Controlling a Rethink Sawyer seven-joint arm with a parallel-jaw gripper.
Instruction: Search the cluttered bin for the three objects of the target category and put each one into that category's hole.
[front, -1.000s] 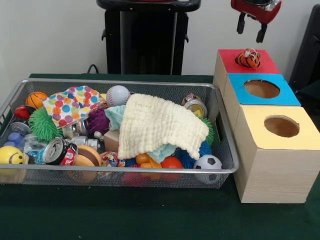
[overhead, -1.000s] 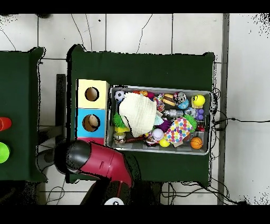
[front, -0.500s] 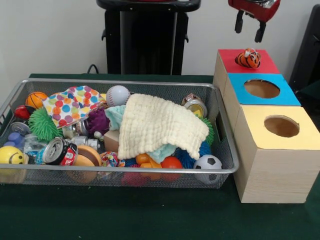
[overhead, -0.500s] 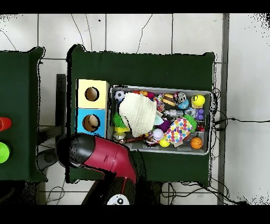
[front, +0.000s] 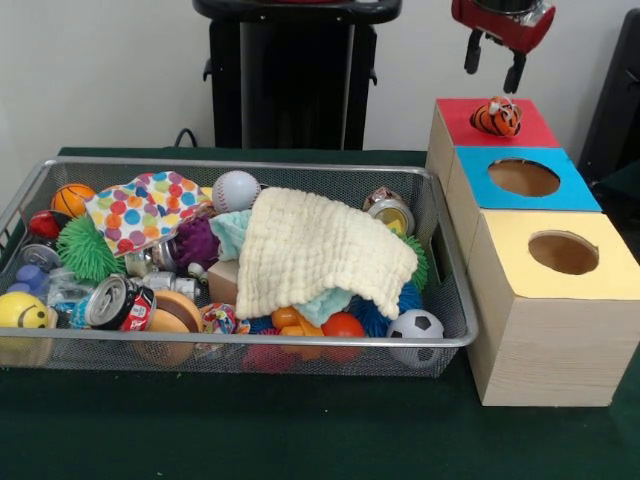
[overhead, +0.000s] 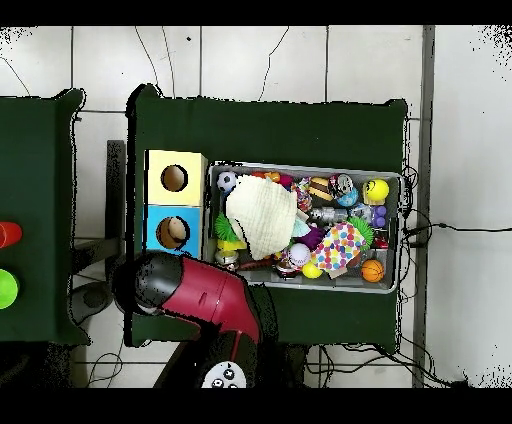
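Note:
My gripper hangs open and empty above the red-topped box, slightly left of a tiger-striped toy resting on that top. A blue-topped box and a yellow-topped box stand in line with it, each with a round hole. To their left, the wire bin is packed with a cream cloth, a polka-dot cloth, a baseball, a soccer ball, a soda can and other toys. In the overhead view my red arm hides the red box and the gripper.
A basketball, a green spiky ball and a yellow smiley ball crowd the bin's left end. A second green table with a red and a green object stands off to the left in the overhead view.
The gripper has drifted a little left above the red box, still open and empty. In the overhead view the arm swung slightly towards the bin. The tiger toy stayed put.

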